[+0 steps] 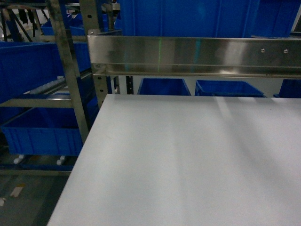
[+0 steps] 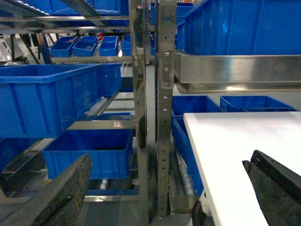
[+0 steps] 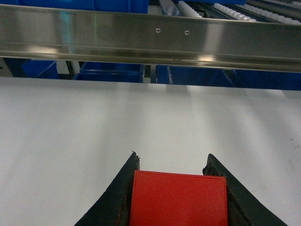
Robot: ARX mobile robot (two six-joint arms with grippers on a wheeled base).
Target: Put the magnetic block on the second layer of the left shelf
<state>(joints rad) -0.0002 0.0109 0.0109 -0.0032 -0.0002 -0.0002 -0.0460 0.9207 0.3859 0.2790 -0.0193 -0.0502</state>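
In the right wrist view the magnetic block (image 3: pixel 178 200), a plain red cube, sits clamped between the two dark fingers of my right gripper (image 3: pixel 172 159), just above the white tabletop (image 3: pixel 141 117). My left gripper (image 2: pixel 170 157) stands open with nothing between its fingers, facing the steel rack at the table's left edge. The left shelf second layer carries a big deep blue crate (image 2: pixel 51 96) on roller rails, up and to the left of that gripper; in the head view the crate (image 1: pixel 28 70) sits at the far left. Neither gripper appears in the head view.
A steel beam (image 1: pixel 197 54) crosses above the far edge of the tabletop (image 1: pixel 188 155). Square rack uprights (image 2: pixel 164 108) stand between the table and the left shelf. A lower blue crate (image 2: pixel 89 150) sits under the second layer, and smaller blue bins (image 2: pixel 87 46) stand far back.
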